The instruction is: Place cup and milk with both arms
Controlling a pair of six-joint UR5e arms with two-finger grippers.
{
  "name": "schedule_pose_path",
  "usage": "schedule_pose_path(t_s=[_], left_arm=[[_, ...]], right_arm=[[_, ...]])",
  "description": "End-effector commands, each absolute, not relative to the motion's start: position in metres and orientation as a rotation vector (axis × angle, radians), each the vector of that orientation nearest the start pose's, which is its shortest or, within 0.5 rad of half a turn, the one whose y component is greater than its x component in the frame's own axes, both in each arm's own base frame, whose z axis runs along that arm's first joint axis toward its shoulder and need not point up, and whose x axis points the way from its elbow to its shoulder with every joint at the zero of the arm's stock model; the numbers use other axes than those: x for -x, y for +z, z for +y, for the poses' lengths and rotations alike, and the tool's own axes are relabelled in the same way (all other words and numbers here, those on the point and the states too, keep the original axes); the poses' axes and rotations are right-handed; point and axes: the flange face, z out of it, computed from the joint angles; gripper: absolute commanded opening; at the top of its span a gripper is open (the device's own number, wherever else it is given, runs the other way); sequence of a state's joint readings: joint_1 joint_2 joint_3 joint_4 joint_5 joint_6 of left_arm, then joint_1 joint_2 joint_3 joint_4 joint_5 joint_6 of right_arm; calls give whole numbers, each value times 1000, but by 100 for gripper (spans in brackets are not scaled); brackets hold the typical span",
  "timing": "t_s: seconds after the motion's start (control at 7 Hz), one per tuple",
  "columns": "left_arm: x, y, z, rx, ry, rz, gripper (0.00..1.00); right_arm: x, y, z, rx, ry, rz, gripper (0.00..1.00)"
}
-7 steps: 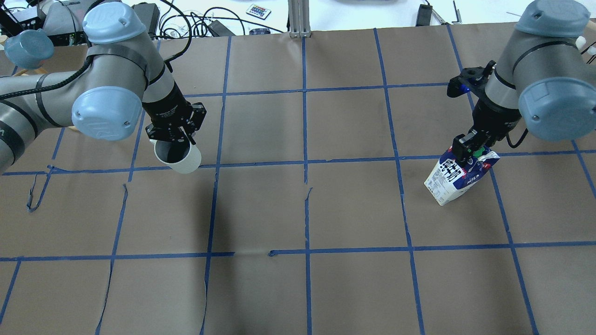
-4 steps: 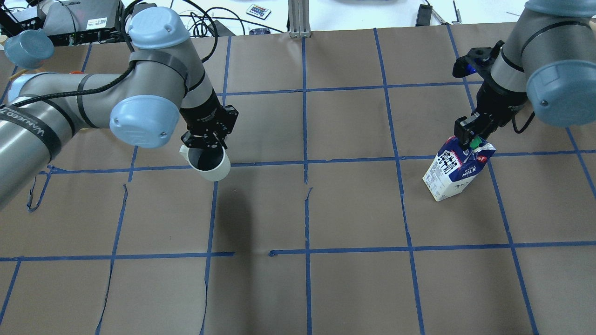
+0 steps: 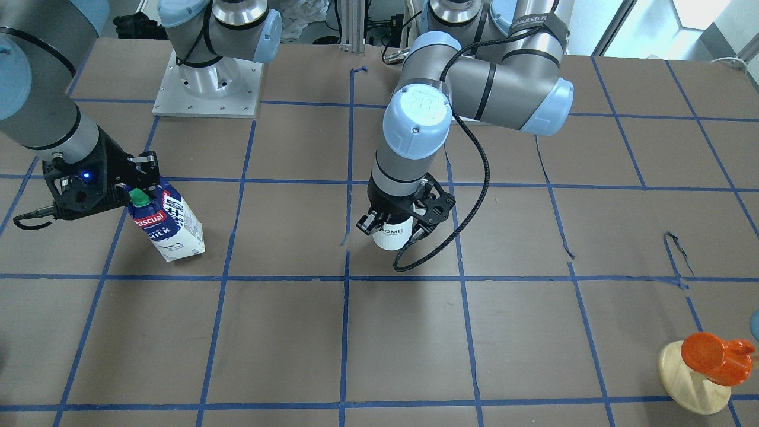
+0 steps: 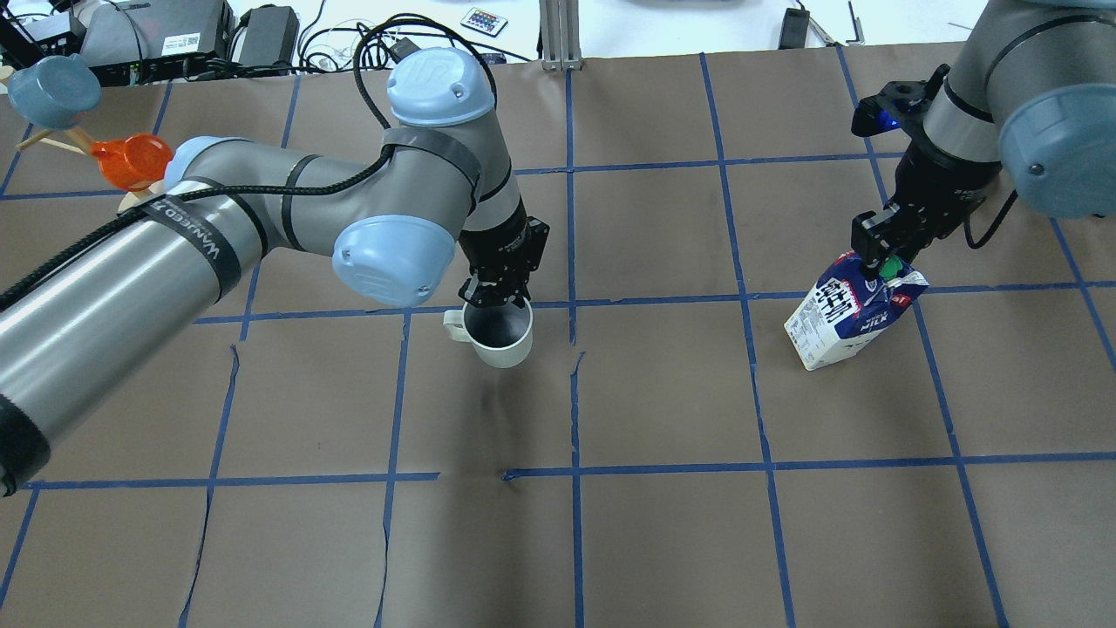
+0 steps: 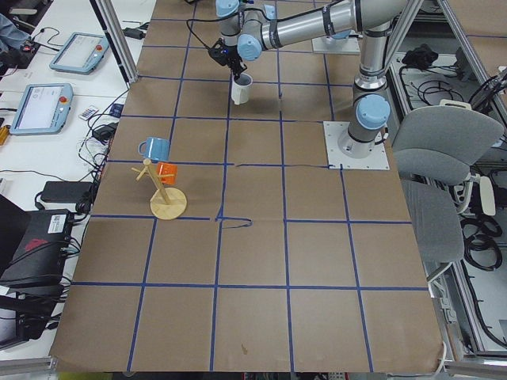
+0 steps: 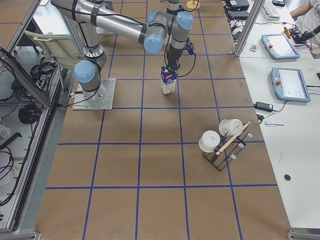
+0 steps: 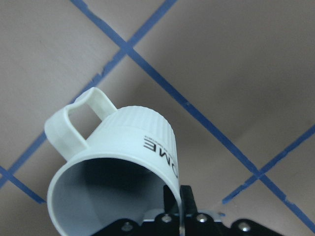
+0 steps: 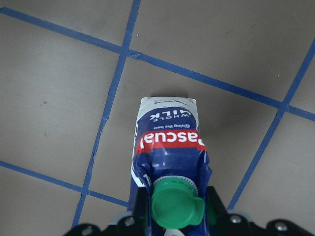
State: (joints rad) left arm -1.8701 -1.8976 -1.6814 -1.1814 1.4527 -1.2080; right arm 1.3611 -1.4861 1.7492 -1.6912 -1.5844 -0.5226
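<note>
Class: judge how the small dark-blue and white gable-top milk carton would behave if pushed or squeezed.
The dark-blue and white gable-top milk carton is tall on a small base and looks tilted, so it would probably tip easily. Its paperboard top, pinched by the right gripper beside the green round cap, may crumple under hard squeezing. Flat sides suggest sliding, not rolling.

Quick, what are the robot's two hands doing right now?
Left gripper: shut on the rim of the cup, holding it.
Right gripper: shut on the top of the milk, holding it.

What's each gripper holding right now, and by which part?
The left gripper holds the cup by its rim; the right gripper holds the milk by its gabled top.
</note>
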Motion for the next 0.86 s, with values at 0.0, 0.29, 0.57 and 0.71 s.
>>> schedule_pose_path(t_s=[0.0,0.29,0.57,0.71], left_arm=[[336,282,-552,1576,198,2851,0],[361,269,-564,1615,227,2825,0],[373,253,-554,1577,264,2807,16],[376,246,-551,1585,275,2788,99]], right_arm=[[-30,388,-524,326,158,3062,0],[-42,398,-529,176,132,3049,0],[-81,402,-536,76,126,3062,0],[-99,399,-545,15,135,3067,0]])
